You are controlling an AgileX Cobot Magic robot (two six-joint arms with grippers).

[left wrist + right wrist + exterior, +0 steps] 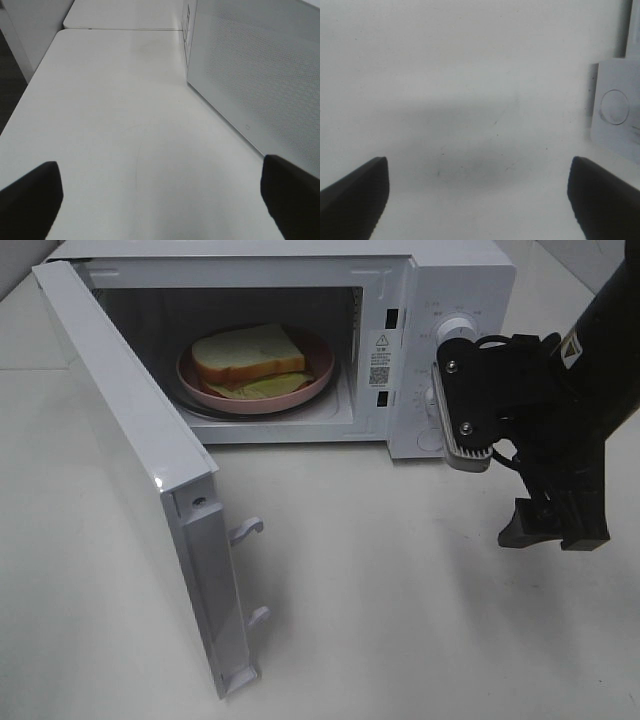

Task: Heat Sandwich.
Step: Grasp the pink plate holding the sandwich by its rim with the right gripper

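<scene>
Thick white bread with a tan crust over a pale green leaf layer: the sandwich [250, 358] sits on a round, glossy pink plate [322, 375] inside the boxy white microwave [460, 280], at eleven o'clock in the high view, door [130, 440] wide open. At three o'clock the right gripper [553, 530] hangs over the matte white table [400, 590], its black fingers spread and empty. The left gripper [160, 200] is also spread wide, holding nothing.
</scene>
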